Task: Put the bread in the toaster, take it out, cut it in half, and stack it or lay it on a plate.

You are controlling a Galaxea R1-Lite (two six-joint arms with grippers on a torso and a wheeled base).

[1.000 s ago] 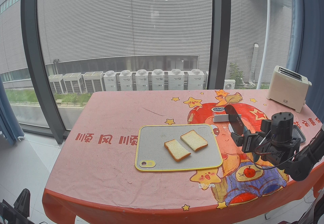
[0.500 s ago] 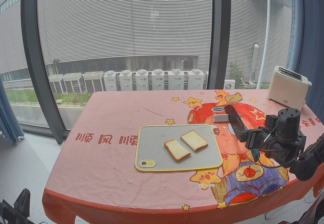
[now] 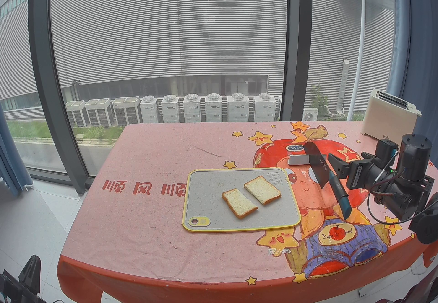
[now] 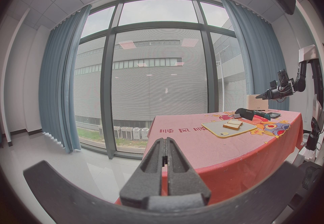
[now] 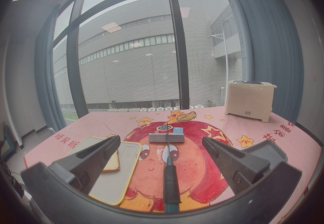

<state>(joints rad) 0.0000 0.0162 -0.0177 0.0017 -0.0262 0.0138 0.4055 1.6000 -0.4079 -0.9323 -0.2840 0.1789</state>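
While the right jaws hang spread wide above the bench (image 3: 150, 226), pinching nothing, the knife (image 3: 329, 183) stands on edge just beneath them. In the right wrist view its dark handle lines up with the gap between them. Its black blade points toward eleven o'clock and meets a small grey block (image 3: 299, 159), and the teal tip of the handle points toward five.

Take the cutting board (image 3: 207, 194) as the middle of the dial and the window as twelve. The knife then sits at three o'clock, just off the board's yellow rim.

On that grey board lies the bread, already in two halves, both flat. The near half (image 3: 239, 202) and the far half (image 3: 262, 190) are oblong, pale on top, with a golden-brown crust along the edges. They lie side by side and slanted alike, with a thin strip of board showing between them. The far half is at one o'clock from the near one, and both lie near the board's middle.

The cream toaster (image 3: 390, 119) stands at two o'clock, slots up, well apart from the board and near the bench's far corner. A grey tray (image 5: 270, 148) lies near the knife, on the side away from the board.

The left jaws are pressed together on nothing, held low off the bench at about eight o'clock, well apart from everything on it.
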